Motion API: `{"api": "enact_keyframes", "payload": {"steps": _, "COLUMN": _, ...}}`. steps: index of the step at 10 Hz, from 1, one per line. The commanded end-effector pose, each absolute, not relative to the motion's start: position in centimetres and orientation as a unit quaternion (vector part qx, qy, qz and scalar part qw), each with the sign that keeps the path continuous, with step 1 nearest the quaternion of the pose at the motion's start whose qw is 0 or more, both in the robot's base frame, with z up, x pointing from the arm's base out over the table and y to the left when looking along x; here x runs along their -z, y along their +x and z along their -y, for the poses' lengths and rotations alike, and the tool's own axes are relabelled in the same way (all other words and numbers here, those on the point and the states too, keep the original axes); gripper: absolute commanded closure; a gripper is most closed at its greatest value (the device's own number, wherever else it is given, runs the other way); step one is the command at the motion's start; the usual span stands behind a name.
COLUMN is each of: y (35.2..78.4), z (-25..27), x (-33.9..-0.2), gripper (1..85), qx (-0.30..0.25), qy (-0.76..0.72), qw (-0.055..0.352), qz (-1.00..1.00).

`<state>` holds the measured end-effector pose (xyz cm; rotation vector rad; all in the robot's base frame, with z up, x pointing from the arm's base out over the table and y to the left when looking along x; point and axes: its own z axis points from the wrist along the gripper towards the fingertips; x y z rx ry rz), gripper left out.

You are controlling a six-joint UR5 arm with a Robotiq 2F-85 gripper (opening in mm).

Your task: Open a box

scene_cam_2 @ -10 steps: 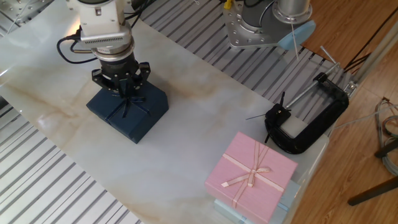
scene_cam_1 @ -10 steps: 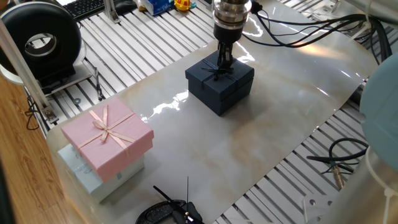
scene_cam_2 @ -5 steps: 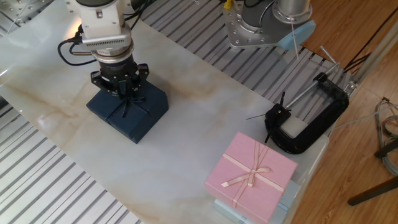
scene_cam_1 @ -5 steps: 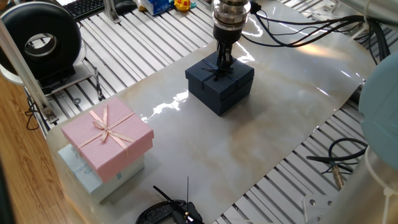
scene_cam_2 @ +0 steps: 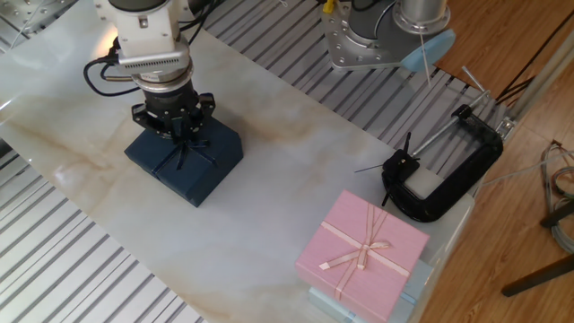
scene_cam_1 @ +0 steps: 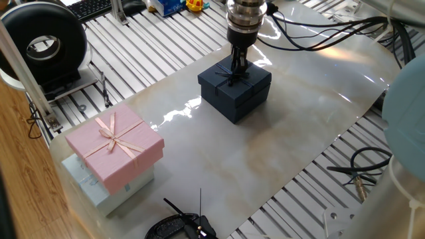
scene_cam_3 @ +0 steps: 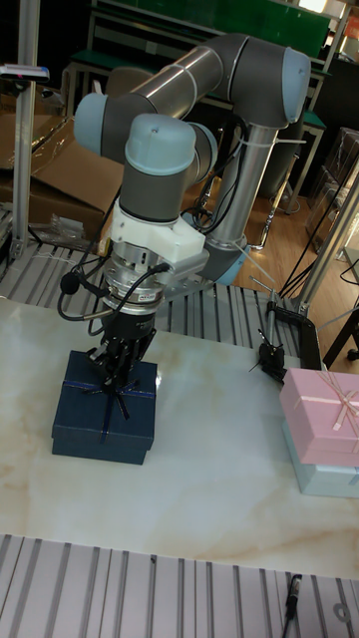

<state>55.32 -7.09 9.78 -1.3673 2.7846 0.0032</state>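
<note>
The dark navy-blue cube-shaped cardboard gift box [scene_cam_1: 234,91] stands on the pale marbled tabletop [scene_cam_1: 299,133], toward its far part in one fixed view, with its lid [scene_cam_2: 190,151] seated squarely on the base and no gap showing at the seam. The two-finger gripper [scene_cam_3: 117,380] hangs vertically over the lid centre, its fingertips down at the matching dark ribbon bow [scene_cam_1: 234,78]. The fingers stand close together around the bow's knot, but whether they actually pinch the ribbon cannot be told from any view (dark fingers against dark ribbon merge in all three). The step in hand is judged to be the grasp on the bow, the lid not yet raised. The next move calls for a confirmed closure on the ribbon, then a straight vertical lift so the lid slides off the base without binding; a snug fit may drag the base upward, and a thin ribbon may slip from the fingers. The pink cardboard box with a pink ribbon bow [scene_cam_1: 115,145] rests on a pale mint-white box [scene_cam_1: 89,186] at the near left in that same view, well apart from the work area, and a black C-clamp [scene_cam_2: 442,176] lies near the pair.
</note>
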Motion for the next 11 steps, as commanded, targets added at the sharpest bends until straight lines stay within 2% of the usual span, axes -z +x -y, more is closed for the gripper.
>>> {"api": "enact_keyframes", "payload": {"steps": 1, "y": 55.30, "z": 6.66, "x": -9.86, "gripper": 54.3, "qx": -0.010, "qy": -0.437, "qw": 0.023, "qz": -0.899}}
{"api": "enact_keyframes", "payload": {"steps": 11, "y": 55.74, "z": 6.80, "x": -9.47, "gripper": 57.0, "qx": -0.011, "qy": -0.447, "qw": 0.025, "qz": -0.894}}
